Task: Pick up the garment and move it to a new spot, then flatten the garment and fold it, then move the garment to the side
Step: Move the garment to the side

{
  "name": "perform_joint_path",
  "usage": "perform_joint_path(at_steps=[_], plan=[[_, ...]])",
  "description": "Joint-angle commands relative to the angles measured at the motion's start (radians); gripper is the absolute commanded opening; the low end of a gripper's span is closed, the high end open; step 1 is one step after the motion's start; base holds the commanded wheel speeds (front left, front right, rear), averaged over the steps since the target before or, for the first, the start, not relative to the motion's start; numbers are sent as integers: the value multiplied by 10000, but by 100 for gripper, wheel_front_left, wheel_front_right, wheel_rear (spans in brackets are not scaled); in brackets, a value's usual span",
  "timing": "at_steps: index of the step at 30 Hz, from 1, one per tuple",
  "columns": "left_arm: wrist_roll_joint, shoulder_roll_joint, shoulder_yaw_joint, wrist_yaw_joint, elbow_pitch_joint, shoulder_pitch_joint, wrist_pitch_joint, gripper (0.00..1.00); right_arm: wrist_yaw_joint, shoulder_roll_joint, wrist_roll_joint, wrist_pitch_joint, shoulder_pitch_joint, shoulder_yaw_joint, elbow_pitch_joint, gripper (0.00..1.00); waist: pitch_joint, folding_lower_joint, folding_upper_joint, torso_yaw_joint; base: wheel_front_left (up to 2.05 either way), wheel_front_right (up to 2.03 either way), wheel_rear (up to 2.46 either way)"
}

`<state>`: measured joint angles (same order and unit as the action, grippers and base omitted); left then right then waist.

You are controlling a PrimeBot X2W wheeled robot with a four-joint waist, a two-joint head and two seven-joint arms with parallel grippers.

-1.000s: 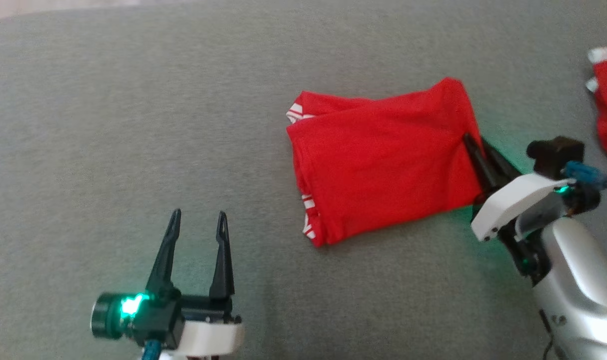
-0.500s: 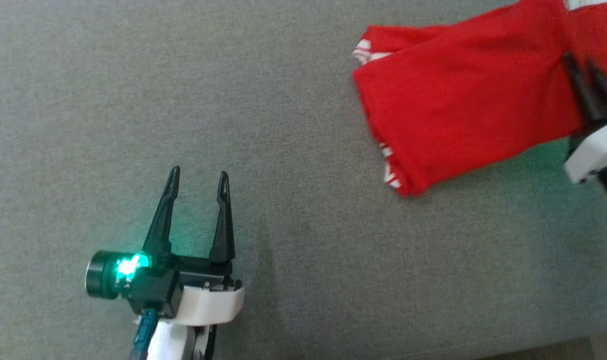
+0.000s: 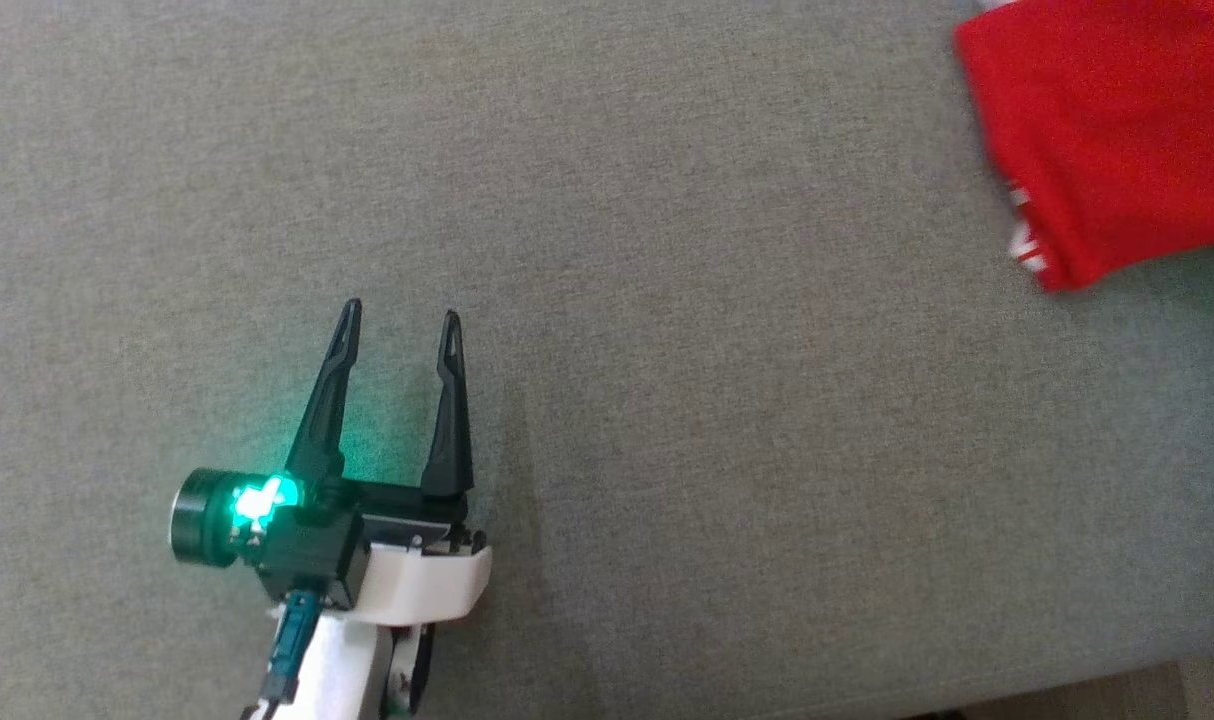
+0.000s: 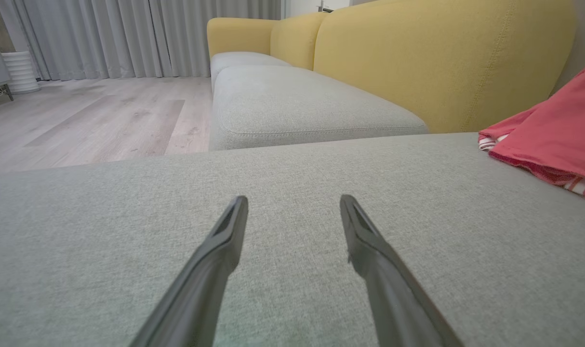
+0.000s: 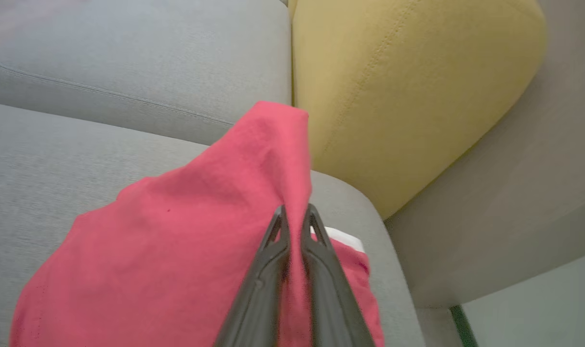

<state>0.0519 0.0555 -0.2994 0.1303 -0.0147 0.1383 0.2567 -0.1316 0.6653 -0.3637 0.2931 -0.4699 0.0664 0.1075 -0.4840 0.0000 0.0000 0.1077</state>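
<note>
- Grey woven sofa cushion (image 3: 717, 420) spreads beneath everything in the head view.
- Left gripper (image 3: 401, 310) sits at seven o'clock there, released, its fingers spread wide over bare cushion.
- Red garment (image 3: 1117, 130), folded, with white-striped trim along one edge, rests on the cushion at two o'clock, well apart from that gripper.
- Right gripper (image 5: 296, 208), in its own wrist view, is clenched on a fold of the garment, with a yellow backrest (image 5: 393, 96) at one o'clock.

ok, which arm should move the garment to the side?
Right. The right gripper is shut on the red garment; the left gripper hangs open over bare grey cushion, apart from it.
</note>
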Motion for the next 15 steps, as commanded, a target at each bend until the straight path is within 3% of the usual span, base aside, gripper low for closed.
perform_joint_path(at_steps=[1,6,7,8,9,15], plan=[[-43,-53,211,-45,251,169,51,100,9,592,101,172,378,302,-435,0,-55,0,0,10,0,0,0],[-77,-53,216,-95,209,301,51,100,9,1050,235,662,863,1190,-698,0,-207,0,0,44,0,0,0],[-80,-53,214,-105,202,331,51,100,9,1117,291,677,932,1336,-726,4,-233,0,0,51,0,0,0],[-86,-53,213,-118,192,362,51,100,9,1163,370,673,980,1487,-713,42,-254,0,0,58,0,0,0],[-89,-53,214,-131,178,392,51,100,9,1179,495,622,996,1635,-689,100,-267,0,0,61,0,0,0],[-33,-53,180,-135,98,526,51,100,9,744,1960,-311,932,2186,-573,100,-91,0,0,-28,0,0,0]])
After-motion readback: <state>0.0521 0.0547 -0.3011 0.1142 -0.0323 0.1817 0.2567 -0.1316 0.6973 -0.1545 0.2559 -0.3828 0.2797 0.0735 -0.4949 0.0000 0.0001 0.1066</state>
